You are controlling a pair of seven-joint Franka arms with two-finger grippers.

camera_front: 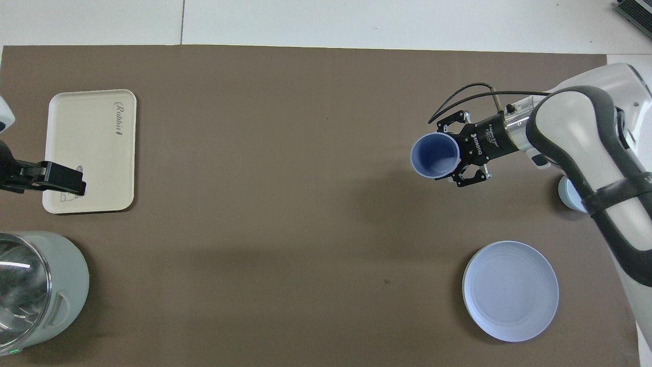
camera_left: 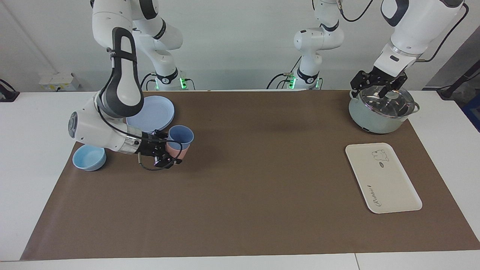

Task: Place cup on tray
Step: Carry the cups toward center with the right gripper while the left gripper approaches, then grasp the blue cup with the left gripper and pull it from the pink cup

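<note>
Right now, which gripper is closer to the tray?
Left. The left gripper hangs open above the tray, near the pot. The right gripper holds the cup toward the right arm's end.

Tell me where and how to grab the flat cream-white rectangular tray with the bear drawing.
Grip the flat cream-white rectangular tray by the low rim along one long edge. Come straight down from above, with one finger inside the rim and one outside. It lies flat on the brown mat, so there is probably no gap to slide under, and the rim is the only raised part.
</note>
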